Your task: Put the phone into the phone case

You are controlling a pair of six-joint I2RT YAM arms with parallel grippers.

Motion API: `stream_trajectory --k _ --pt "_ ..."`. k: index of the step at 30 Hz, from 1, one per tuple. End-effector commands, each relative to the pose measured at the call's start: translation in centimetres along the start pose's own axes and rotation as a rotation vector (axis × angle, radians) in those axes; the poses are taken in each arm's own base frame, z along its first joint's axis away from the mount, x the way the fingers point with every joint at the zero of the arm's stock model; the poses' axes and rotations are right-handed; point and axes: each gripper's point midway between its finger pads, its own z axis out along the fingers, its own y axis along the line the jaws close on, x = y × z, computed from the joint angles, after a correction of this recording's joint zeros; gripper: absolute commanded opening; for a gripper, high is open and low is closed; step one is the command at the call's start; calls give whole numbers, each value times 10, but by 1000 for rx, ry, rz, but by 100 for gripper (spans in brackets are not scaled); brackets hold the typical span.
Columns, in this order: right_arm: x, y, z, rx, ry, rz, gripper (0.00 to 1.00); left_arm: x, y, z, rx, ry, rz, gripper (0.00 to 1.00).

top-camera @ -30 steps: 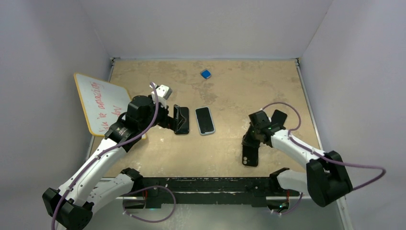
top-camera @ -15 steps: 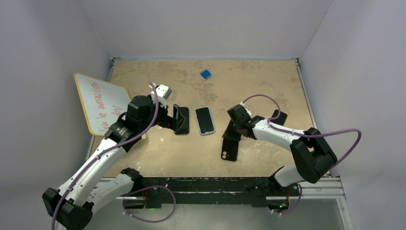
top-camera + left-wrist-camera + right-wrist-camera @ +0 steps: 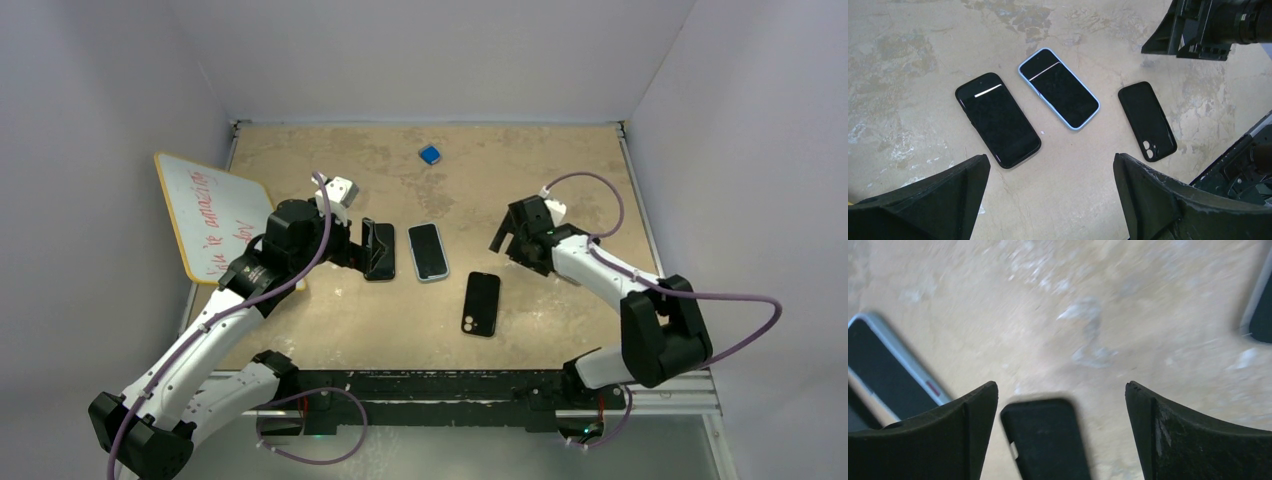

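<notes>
The case (image 3: 481, 303) lies flat on the table (image 3: 560, 170), a bit nearer the near edge than the middle. Its long side runs from near edge to far edge, leaning a little. Its camera hole is at the near end. Bare table lies all around it.

The blue phone (image 3: 428, 251) lies just to its left, apart from it, screen up. It leans the other way. Left of that is the black phone (image 3: 998, 120), also screen up.

The left gripper (image 3: 1050, 160) is wide open over the black phone and holds nothing. The right gripper (image 3: 508, 242) is wide open too, holding nothing, and sits above the table beyond the case.

A whiteboard (image 3: 215, 215) hangs over the left edge. A small blue block (image 3: 430, 154) sits near the far edge.
</notes>
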Motion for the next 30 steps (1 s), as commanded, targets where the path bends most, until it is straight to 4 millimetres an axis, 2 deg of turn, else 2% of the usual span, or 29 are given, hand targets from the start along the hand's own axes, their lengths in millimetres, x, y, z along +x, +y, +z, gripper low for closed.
stream_trajectory --k 1,4,8,13,19,23,27,30 --pt "-45 -41 -7 136 -92 -105 99 -11 -2 -1 6 -31 11 100" --pt "-61 -69 -3 191 -79 -82 99 -11 -3 -2 11 -30 12 100" --pt "-71 -99 6 214 -35 -13 99 -12 -4 -2 15 -33 13 100" --pt "-72 -118 16 246 -1 47 99 -12 -5 -2 20 -33 13 100" --pt "-85 -150 25 284 -10 173 99 -11 -6 -2 26 -33 13 100" --pt "-88 -161 31 298 10 193 99 -11 -7 -3 33 -39 13 100" --pt "-87 -149 38 204 20 168 99 -12 -9 -1 47 -36 14 100" --pt "-87 -151 41 210 18 155 99 -12 -10 -2 51 -36 15 100"
